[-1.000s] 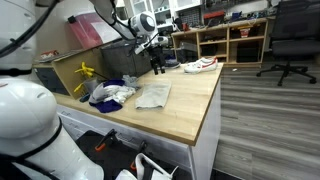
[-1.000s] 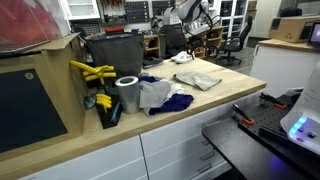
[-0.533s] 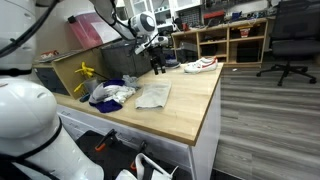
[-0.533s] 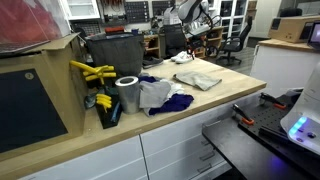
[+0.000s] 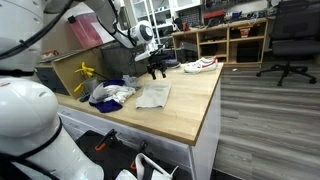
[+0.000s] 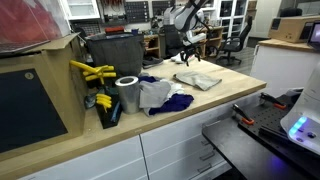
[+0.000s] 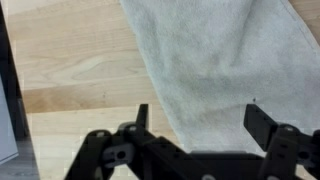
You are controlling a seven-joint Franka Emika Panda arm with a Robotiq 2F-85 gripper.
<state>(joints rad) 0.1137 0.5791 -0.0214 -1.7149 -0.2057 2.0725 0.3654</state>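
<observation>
Grey cloth (image 7: pixel 215 70) beneath wide-spread gripper (image 7: pixel 197 112)

grey towel (image 7: pixel 215 60), black gripper (image 7: pixel 198 118) — pale wood table (image 7: pixel 70 60)

Light wooden benchtop (image 5: pixel 190 115) carries flat grey towel (image 5: pixel 153 96), crumpled cloth pile (image 5: pixel 108 94), sneaker (image 5: pixel 200 65), grey roll (image 6: pixel 127 94).

Grey plank floor (image 5: pixel 270 115), black office chair (image 5: pixel 291 35), low wooden shelving (image 5: pixel 233 38) behind.
</observation>
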